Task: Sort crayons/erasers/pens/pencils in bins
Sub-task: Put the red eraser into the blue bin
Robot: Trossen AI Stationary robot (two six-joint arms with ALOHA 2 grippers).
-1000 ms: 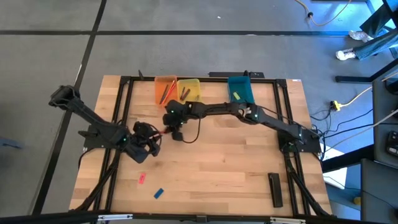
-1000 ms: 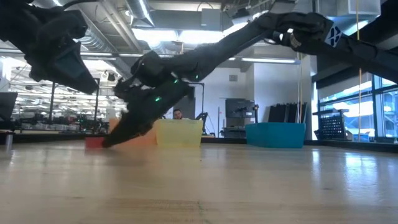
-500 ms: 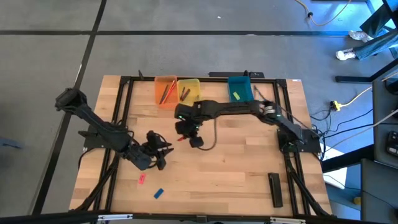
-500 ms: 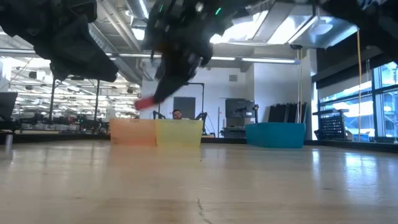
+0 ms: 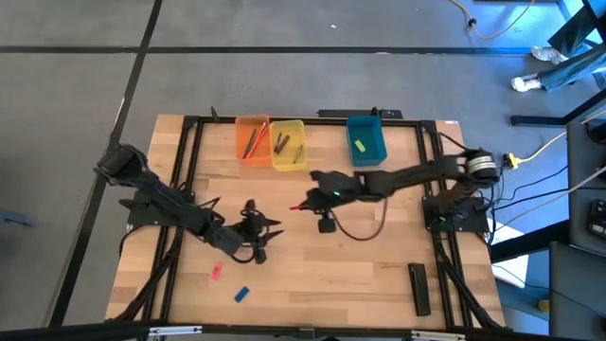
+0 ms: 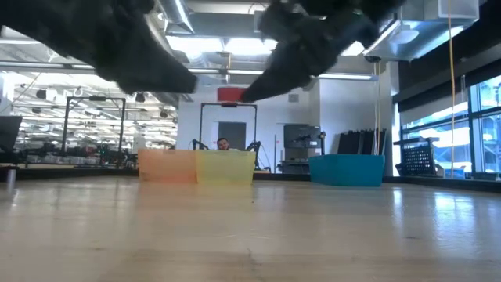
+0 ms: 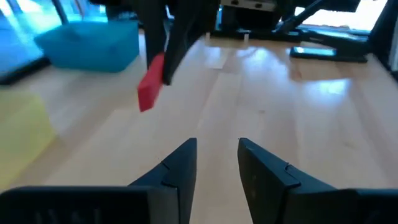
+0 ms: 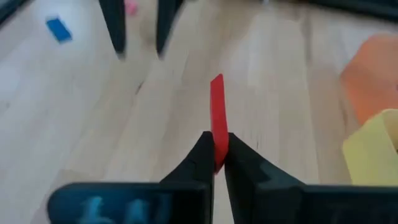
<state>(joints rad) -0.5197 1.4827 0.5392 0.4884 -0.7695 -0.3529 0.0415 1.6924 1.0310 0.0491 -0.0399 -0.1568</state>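
Pinched by one end in the right gripper, above the table's middle, the small red rectangular rubber eraser looks light, grippy, slightly yielding; the left gripper, at seven o'clock, stands spread, empty.

No text, label, brand or number can be read in any of the four views. The bins, the erasers and the arms carry no legible marking (a pale smear on the right wrist's housing may be lettering, but it is too blurred to make out).
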